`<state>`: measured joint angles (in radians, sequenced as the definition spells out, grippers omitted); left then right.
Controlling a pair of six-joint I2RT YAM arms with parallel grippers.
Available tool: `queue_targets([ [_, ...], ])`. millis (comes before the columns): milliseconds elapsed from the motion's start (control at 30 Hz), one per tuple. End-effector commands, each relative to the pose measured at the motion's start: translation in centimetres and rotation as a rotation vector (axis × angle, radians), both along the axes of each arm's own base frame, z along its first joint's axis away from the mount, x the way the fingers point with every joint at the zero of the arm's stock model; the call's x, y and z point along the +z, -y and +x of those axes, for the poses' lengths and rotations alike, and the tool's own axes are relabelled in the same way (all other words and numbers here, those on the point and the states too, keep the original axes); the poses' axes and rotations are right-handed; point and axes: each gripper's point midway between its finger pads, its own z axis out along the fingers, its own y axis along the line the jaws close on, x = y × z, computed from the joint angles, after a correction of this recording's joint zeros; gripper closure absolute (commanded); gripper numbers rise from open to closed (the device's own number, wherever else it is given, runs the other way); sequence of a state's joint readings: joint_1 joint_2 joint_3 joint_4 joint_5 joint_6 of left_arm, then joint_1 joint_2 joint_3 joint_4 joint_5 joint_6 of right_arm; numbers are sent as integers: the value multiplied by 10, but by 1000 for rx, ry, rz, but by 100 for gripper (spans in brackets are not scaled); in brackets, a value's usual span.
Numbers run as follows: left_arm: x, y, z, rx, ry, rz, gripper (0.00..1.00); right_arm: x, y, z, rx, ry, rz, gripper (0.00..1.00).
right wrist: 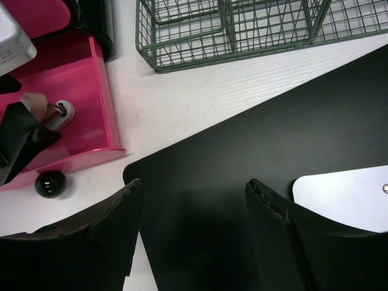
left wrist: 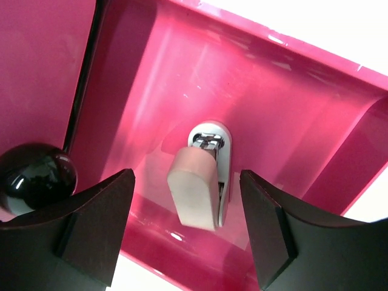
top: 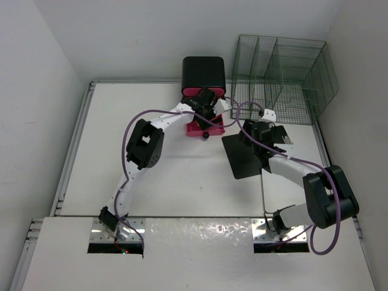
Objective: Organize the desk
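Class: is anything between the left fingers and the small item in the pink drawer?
Nothing visible. The item lies uncovered in the pink drawer, ahead of the open left gripper; the black knob sits aside.

We see a glossy pink plastic drawer (left wrist: 291, 97), shiny black knob (left wrist: 36, 176), matt black mat (right wrist: 230, 145), green wire rack (right wrist: 242, 24), smooth white desk (right wrist: 182, 103).

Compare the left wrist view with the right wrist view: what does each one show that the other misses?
Only the left wrist view shows the clear gaps on both sides between the open left hand and the small beige-and-chrome item. Only the right wrist view shows the green wire rack, the black sheet and the open right hand above it. Both show the pink drawer, the black knob by its front and that item lying inside.
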<state>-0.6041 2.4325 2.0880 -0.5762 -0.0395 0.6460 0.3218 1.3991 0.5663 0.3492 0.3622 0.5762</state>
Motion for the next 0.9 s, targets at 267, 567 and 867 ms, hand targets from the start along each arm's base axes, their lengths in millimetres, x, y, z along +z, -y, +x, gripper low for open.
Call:
queue_targets([
  [267,94,-3,4,43,130,-79,31,16,-21,17,86,33,52,43],
  [567,164,-4,-35,121,145,-119,26,39,-41,23,180,163,-70,44],
  [867,184,-145,-111,436,-105,-390,25,20,-116,25,390,160,-133,35],
])
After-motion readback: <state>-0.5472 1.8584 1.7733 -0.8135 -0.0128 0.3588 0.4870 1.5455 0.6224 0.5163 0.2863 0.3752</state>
